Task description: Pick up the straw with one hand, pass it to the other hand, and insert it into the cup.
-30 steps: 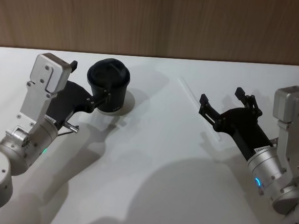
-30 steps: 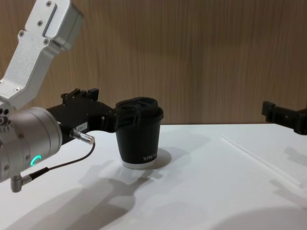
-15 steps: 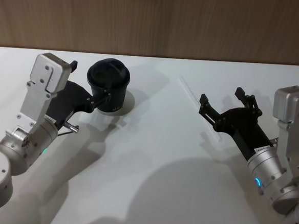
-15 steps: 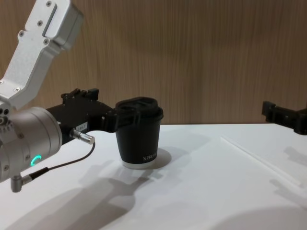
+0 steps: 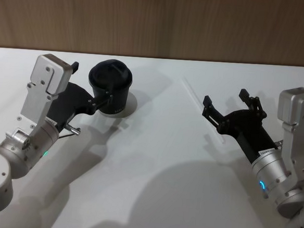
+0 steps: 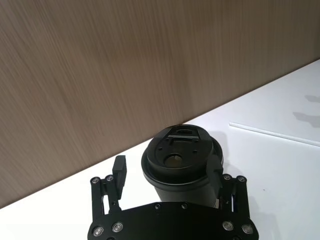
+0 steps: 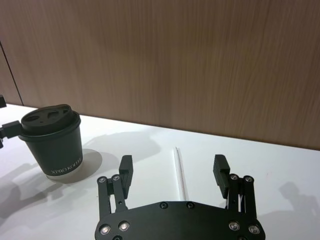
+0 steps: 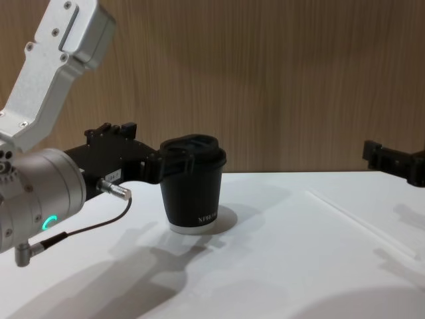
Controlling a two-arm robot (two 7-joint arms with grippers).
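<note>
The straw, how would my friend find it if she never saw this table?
On the white table, look to the robot's right side, away from the lidded black paper cup that the open left end effector is beside. The thin white plastic straw lies flat there, just beneath the open right end effector. It is the only long, pale stick.

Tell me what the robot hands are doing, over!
Left gripper open, beside the cup. Right gripper open, hovering over the straw. Straw flat on the table, untouched. Nothing in the way.
</note>
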